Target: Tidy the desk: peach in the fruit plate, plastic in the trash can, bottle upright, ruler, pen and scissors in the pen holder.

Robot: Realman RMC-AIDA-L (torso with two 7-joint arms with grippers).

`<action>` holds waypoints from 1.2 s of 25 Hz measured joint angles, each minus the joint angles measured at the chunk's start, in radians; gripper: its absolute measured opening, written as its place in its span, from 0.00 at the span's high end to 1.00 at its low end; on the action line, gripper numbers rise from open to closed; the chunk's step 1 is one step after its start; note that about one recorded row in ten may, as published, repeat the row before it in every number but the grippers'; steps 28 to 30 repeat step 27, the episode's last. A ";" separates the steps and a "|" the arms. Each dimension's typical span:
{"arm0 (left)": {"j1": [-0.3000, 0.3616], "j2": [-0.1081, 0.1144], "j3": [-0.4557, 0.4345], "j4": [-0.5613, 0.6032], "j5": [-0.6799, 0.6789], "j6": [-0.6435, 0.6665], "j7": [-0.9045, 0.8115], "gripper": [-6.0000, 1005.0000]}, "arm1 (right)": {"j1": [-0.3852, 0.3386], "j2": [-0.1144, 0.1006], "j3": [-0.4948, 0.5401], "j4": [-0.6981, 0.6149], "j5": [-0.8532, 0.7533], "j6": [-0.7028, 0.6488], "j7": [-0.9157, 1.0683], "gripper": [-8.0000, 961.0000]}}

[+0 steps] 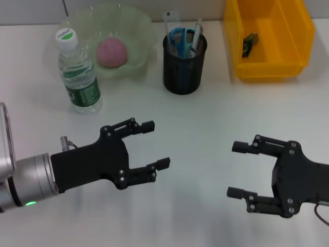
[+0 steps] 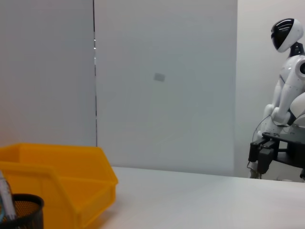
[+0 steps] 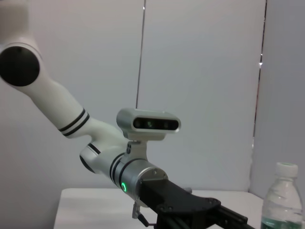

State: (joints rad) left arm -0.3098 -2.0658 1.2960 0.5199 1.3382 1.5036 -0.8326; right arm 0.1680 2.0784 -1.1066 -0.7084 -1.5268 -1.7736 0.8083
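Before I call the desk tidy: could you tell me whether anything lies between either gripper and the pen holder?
Nothing visible does. Bare table separates the open left gripper and open right gripper from the pen holder.

Setting: robotics laboratory or test room.
Worktop (image 1: 205,128): plain white surface, staged with a few desk items.
Walls (image 2: 162,86): bare grey partition panels with visible seams.
Background equipment: white humanoid robot (image 2: 286,86) standing beyond the worktop's far edge.
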 joint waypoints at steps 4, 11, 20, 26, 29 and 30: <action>-0.009 -0.003 0.003 -0.055 0.001 0.013 0.042 0.21 | -0.007 0.000 0.001 0.017 0.000 -0.022 -0.017 0.24; -0.008 -0.001 0.003 -0.061 0.004 0.029 0.044 0.21 | -0.003 -0.001 0.002 0.030 0.000 -0.023 -0.017 0.24; -0.001 0.002 0.003 -0.062 0.010 0.051 0.036 0.21 | 0.001 -0.002 0.022 0.034 0.001 -0.017 -0.012 0.24; -0.001 0.000 0.002 -0.061 0.010 0.064 0.036 0.21 | 0.003 -0.002 0.038 0.028 0.001 -0.020 -0.011 0.24; -0.001 0.000 0.000 -0.059 0.010 0.076 0.035 0.21 | 0.004 -0.002 0.039 0.027 0.001 -0.021 -0.011 0.24; -0.001 0.000 0.000 -0.059 0.010 0.076 0.035 0.21 | 0.004 -0.002 0.039 0.027 0.001 -0.021 -0.011 0.24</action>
